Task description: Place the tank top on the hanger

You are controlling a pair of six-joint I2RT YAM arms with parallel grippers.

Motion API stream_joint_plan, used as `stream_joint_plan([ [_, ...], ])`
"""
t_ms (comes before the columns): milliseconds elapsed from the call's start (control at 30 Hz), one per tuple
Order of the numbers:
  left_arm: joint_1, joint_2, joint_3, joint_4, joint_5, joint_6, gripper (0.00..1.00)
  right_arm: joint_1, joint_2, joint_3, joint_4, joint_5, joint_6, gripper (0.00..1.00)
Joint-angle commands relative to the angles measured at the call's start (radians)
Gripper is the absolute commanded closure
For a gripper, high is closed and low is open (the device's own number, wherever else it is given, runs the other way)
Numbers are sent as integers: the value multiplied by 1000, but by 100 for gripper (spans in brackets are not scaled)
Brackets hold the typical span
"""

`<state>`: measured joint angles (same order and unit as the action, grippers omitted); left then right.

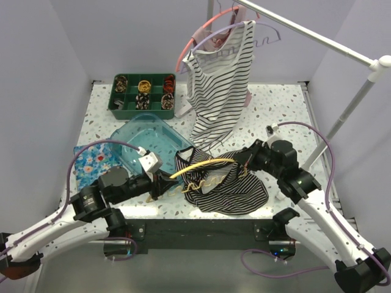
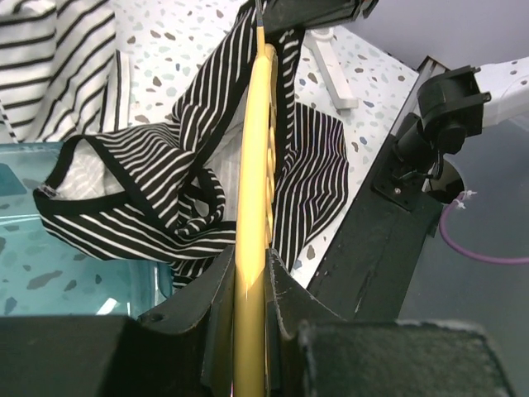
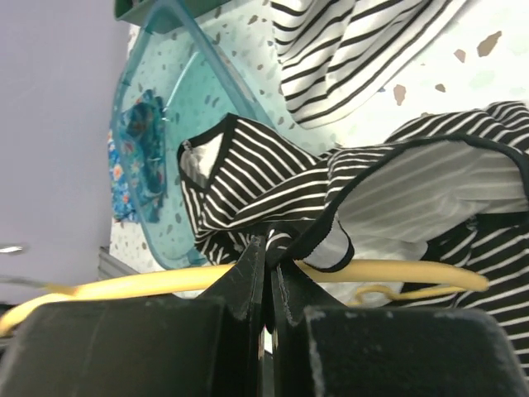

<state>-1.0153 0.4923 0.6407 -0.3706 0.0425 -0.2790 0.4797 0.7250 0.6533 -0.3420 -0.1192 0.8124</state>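
1 hanger (image 1: 201, 163) runs left-right from left claw (image 1: 162, 184); right claw (image 1: 243, 160) pinches tank top (image 1: 238, 195).

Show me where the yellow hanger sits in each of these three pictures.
Top external: the yellow hanger is at lower centre, lying across the dark tank top.
Left wrist: it is a vertical yellow bar up the middle, rising from the bottom edge.
Right wrist: it is a long curve across the lower part, under the striped fabric.
Shared landmark: the clear blue tray.
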Motion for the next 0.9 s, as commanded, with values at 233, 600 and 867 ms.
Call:
stream_joint_plan([
  [233,3,83,-81,338,-7,-98,100,2,-53,43,126,-53,64,100],
  [600,1,126,-87,452,-84,-81,100,2,-68,57,69,-62,50,100],
  [867,3,160,-69,440,-104,-29,100,2,-62,62,15,-50,24,100],
])
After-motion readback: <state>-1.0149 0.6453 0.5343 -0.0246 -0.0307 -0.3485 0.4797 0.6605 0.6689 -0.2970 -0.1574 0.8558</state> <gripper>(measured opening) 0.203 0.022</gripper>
